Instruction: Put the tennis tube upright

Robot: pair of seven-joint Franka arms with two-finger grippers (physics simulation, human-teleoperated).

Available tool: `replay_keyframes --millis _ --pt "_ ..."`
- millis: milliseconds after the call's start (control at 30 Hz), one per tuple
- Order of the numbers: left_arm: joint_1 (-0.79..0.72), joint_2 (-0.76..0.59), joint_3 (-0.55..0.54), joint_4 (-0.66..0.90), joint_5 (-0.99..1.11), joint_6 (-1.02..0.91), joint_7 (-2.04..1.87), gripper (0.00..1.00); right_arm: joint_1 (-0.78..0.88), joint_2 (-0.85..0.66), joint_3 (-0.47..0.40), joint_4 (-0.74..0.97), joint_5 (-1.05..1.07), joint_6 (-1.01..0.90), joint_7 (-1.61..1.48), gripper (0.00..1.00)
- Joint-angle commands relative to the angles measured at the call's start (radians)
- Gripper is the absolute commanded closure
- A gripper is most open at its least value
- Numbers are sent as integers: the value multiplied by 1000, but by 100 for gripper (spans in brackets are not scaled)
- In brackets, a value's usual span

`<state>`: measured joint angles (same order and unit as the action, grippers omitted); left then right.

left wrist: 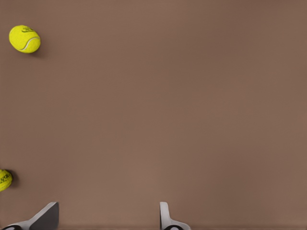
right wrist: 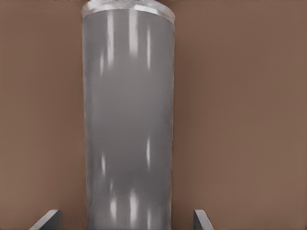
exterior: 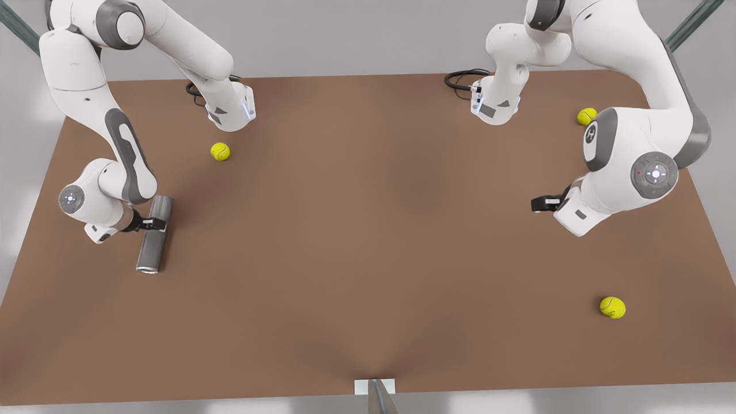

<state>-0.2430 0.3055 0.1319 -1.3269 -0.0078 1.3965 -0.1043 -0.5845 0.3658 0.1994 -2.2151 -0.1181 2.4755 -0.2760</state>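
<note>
Item: tennis tube (exterior: 154, 234), lying flat at about 9 o'clock on the worktop (exterior: 368, 259), silvery rim pointing to 6.

Right end effector (exterior: 154, 223): fingers spread, straddling the tube; advise closing squarely mid-body before tilting.

Left end effector (exterior: 540, 203): released, waiting near 3 o'clock.

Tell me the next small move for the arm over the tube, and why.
Probably close the right pincer on the tennis tube: the tube lies flat on the table, and the pincer's open fingers straddle it. The left pincer waits, open.
</note>
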Motion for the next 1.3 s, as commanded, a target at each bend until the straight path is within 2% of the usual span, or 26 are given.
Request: replay_keyframes --millis 0,533,600,667,800,867,1033,1267 --pt "-1 0 0 0 0 1 0 0 0 1 0 0 0 2 0 0" --pt "1 6 -1 -18 -1 1 -2 0 -2 68 0 5 -12 17 -2 0" --pt "1 6 -1 -20 -1 1 -2 0 -5 68 0 6 -12 17 -2 16" --pt "1 6 -1 -21 -1 1 -2 0 -5 70 0 6 -12 17 -2 26" --pt "-1 6 -1 -28 -1 1 -2 0 -3 78 -2 9 -12 19 0 25" --pt "1 6 -1 -29 -3 1 -2 0 -3 82 -2 11 -12 28 0 16" --pt "1 7 -1 -34 -3 -1 -3 0 -5 91 -2 12 -12 39 0 16" --pt "1 7 -1 -35 -3 -2 -3 0 -3 91 -2 14 -12 39 -2 31"
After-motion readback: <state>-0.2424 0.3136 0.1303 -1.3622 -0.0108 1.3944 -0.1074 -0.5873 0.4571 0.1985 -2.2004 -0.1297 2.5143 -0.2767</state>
